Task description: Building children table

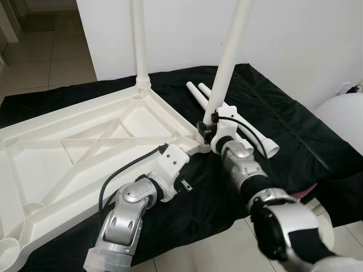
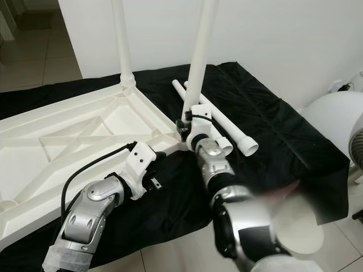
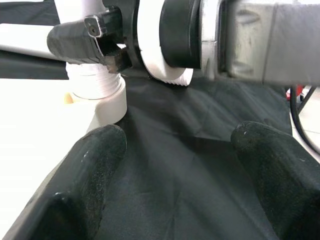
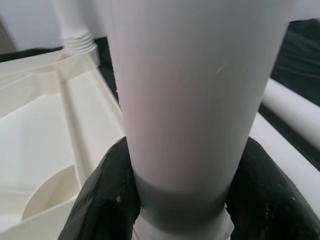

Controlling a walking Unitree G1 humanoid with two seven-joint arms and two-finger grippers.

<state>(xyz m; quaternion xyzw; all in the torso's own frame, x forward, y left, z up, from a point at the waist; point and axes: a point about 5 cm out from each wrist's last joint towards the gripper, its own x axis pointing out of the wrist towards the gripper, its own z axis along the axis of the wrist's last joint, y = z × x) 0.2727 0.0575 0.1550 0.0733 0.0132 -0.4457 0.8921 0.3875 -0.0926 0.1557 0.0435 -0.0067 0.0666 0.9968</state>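
1. Tabletop [image 1: 68, 153], cream plastic and turned underside up, fills the left and centre of our head views, lying on a black cloth [image 1: 295, 141] spread over a table.
2. One white leg [image 1: 140, 39] already stands upright in the far corner socket, at the upper middle of the frame.
3. Our right gripper [image 1: 209, 129] has its two black fingers [image 4: 107, 200] pinched around the base of a second leg [image 1: 229, 54], which stands slightly tilted at the near corner socket, centre of the frame.
4. In the right wrist view that leg's threaded end sits just below the fingers.
5. Our left gripper [image 3: 175, 170] hovers low over the cloth just beside that same corner, fingers spread and holding nothing.
6. Two spare legs [image 1: 249, 133] lie side by side on the cloth, right of centre, just behind our right wrist.
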